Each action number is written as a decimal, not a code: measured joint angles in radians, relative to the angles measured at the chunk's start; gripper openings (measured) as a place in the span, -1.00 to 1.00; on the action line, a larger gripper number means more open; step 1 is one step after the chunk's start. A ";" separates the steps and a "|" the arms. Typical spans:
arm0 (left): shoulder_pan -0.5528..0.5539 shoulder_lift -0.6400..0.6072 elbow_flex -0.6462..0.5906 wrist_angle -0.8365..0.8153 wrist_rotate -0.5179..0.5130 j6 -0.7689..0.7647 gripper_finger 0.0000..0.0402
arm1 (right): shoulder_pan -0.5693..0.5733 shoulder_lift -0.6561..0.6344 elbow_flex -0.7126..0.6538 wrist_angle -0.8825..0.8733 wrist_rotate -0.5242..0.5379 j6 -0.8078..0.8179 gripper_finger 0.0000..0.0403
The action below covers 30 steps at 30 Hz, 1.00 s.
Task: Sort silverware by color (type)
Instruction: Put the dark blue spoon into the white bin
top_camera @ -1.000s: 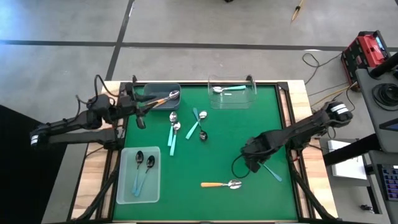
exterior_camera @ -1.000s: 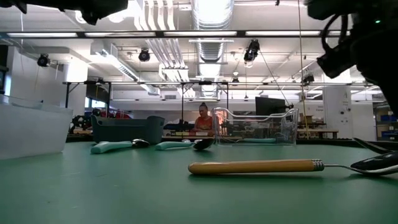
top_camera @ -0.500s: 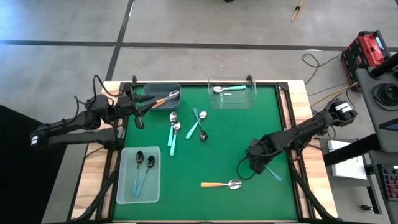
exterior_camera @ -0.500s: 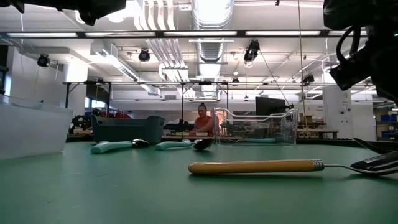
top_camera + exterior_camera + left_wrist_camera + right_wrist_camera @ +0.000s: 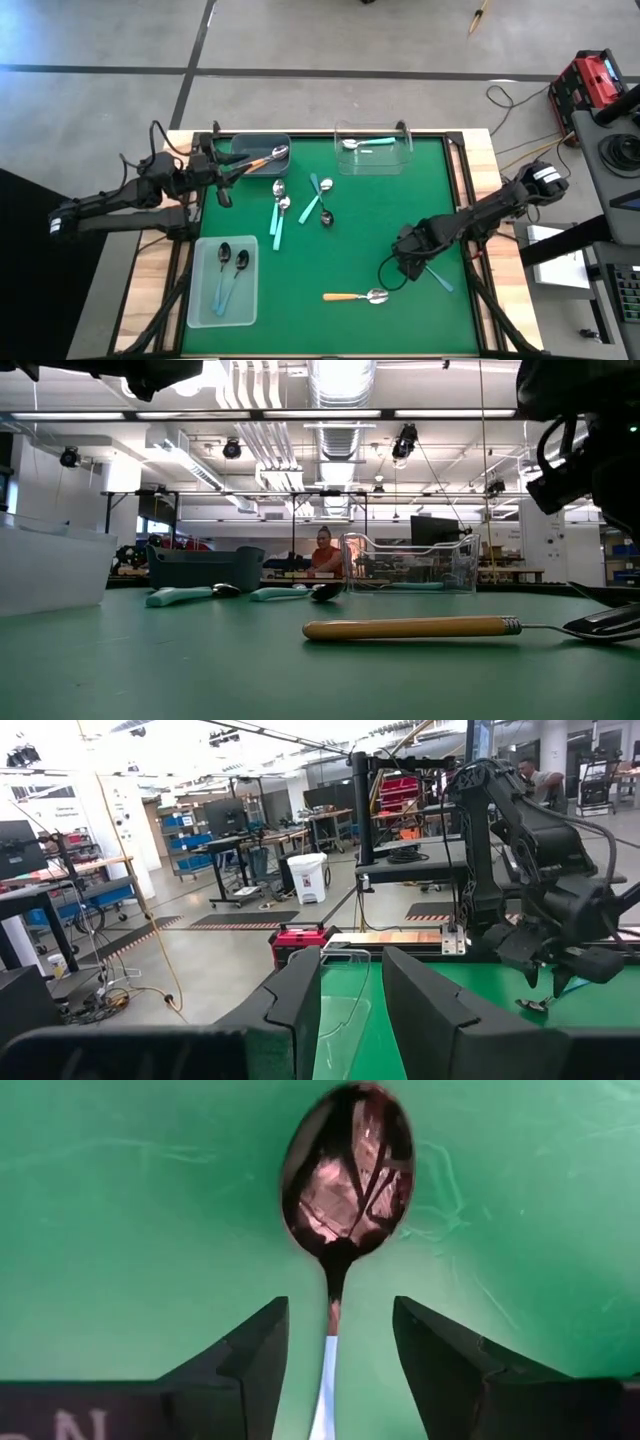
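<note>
Right fingers newly parted around dark spoon

Spoons on the green table

Dark-bowled spoon with thin light-blue handle lies near the right edge, between the right gripper's fingers.

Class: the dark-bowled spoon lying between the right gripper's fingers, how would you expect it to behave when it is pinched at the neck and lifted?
The dark-bowled spoon looks rigid, so it probably will not flop. Its thin neck sits between the open right gripper, a small hold, so it may twist or slip. The glossy bowl looks heavier than the slender handle, so that end may dip.
</note>
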 joint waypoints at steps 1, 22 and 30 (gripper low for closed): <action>0.000 0.000 0.000 0.000 0.000 0.000 -0.54 | 0.002 0.013 0.000 0.000 -0.002 -0.002 -0.14; 0.000 0.008 -0.001 0.000 0.000 0.000 -0.54 | 0.031 0.146 0.002 0.092 -0.009 -0.030 -0.79; 0.000 0.015 -0.001 0.000 0.004 -0.011 -0.54 | 0.031 0.130 -0.001 0.107 -0.003 -0.037 -0.93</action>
